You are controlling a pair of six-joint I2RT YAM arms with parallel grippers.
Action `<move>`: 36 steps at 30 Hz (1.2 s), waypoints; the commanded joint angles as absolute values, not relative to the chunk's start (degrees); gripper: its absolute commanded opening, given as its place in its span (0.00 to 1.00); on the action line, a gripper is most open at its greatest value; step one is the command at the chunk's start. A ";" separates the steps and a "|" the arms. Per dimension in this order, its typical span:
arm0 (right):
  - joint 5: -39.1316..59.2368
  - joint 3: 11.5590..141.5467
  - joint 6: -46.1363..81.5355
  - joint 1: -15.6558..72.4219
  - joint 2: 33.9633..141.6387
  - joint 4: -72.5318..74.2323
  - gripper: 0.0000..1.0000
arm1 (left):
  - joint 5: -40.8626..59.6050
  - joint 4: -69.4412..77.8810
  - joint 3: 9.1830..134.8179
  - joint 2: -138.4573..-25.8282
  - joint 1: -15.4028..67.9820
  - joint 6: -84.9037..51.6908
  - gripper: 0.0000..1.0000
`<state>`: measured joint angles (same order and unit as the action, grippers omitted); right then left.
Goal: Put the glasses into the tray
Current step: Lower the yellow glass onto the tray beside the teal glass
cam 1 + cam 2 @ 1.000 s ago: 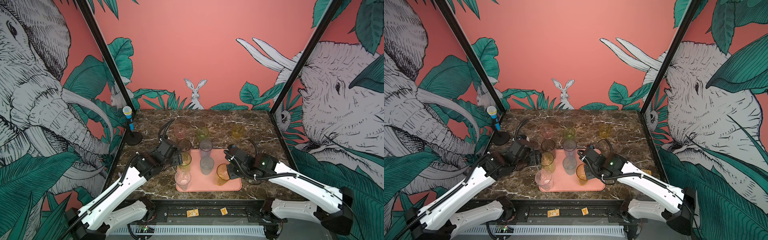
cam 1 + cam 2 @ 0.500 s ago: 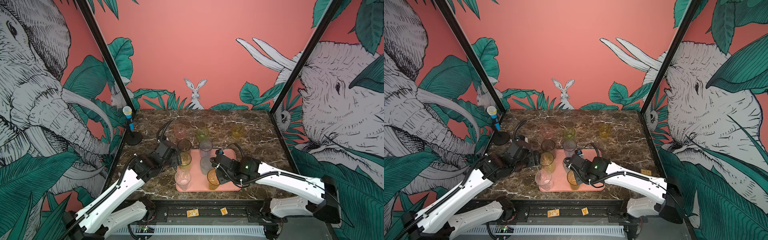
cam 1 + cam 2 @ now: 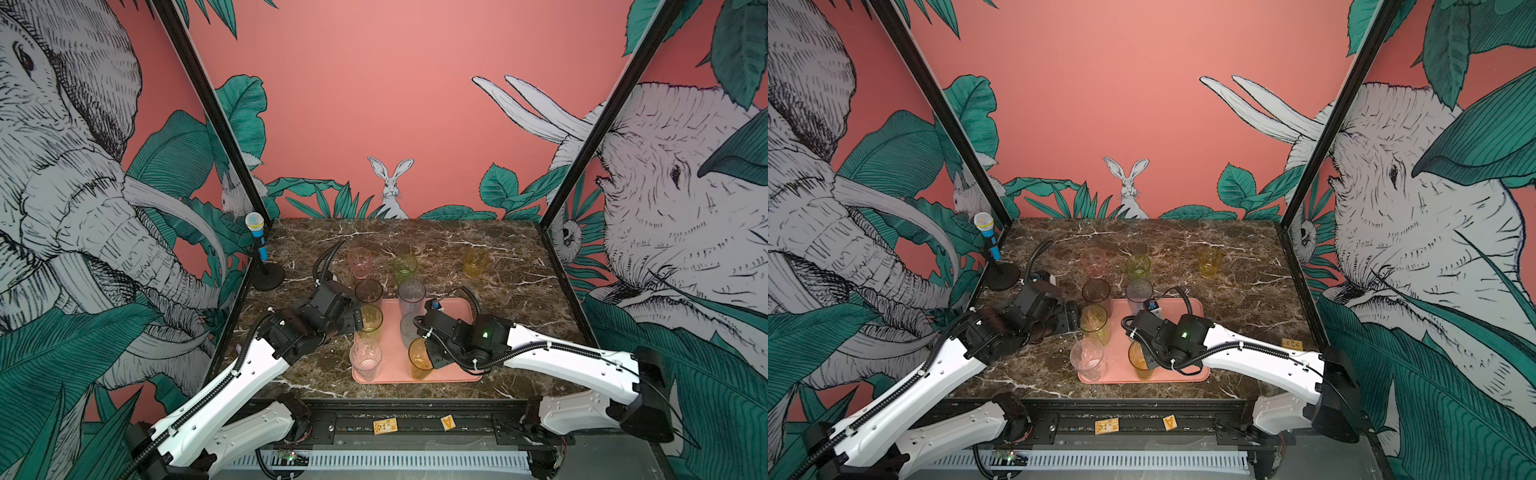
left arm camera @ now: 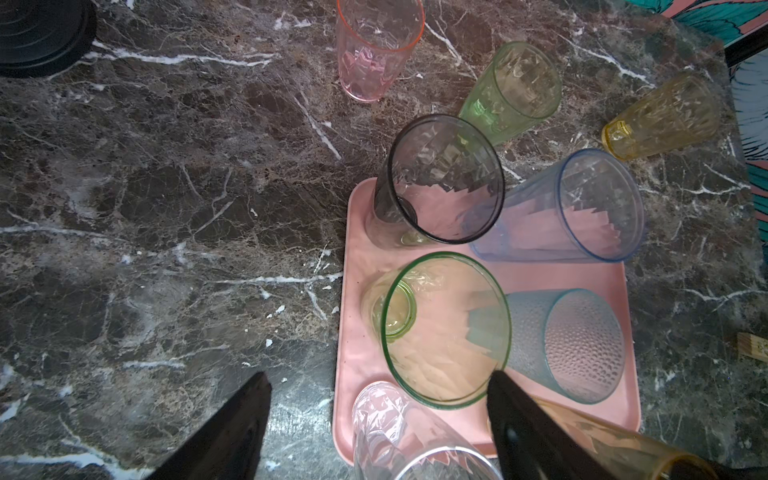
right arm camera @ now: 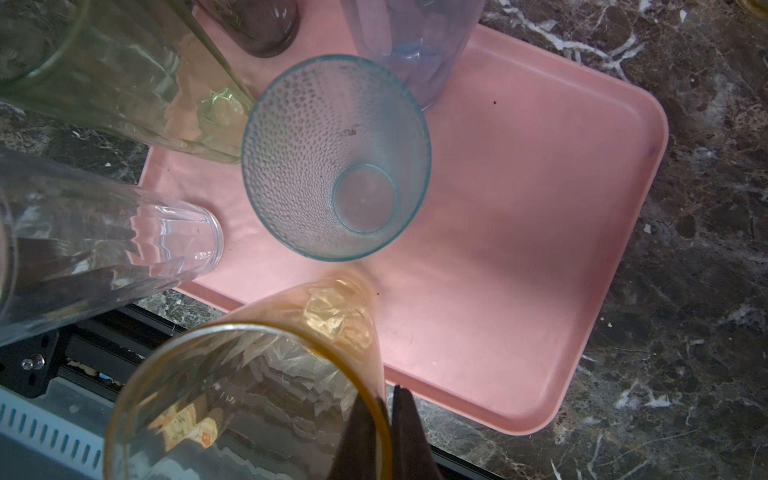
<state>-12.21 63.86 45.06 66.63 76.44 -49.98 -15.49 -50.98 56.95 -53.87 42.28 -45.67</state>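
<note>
- Both top views, lower centre: right gripper (image 3: 428,354) clenched on the amber tumbler (image 3: 419,365) rim, upright at the salmon tray (image 3: 455,309) near edge.
- Left wrist view, bottom: left gripper (image 4: 378,378) spread, empty, beside the tall green tumbler (image 4: 446,328) in the tray.
- Right wrist view, bottom: fingers pinch the amber rim.

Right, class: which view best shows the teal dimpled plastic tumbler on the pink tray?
Right wrist view: the teal dimpled plastic tumbler sits central, rim to base. Left wrist view shows it obliquely; in a top view the right arm partly covers it.
</note>
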 commanded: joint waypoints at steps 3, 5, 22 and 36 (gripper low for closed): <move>-13.44 66.08 46.76 67.34 77.18 -48.16 0.00 | -16.52 -52.47 56.60 -52.69 42.10 -46.67 0.84; -13.43 66.08 46.76 67.54 77.64 -47.99 0.00 | -16.44 -52.38 56.68 -52.77 42.10 -46.58 0.84; -13.37 66.65 46.67 67.83 79.89 -48.15 0.00 | -16.35 -52.12 56.79 -53.20 42.08 -46.34 0.84; -13.23 66.56 47.07 67.85 80.85 -47.63 0.14 | -16.11 -52.23 56.53 -52.30 42.10 -46.66 0.84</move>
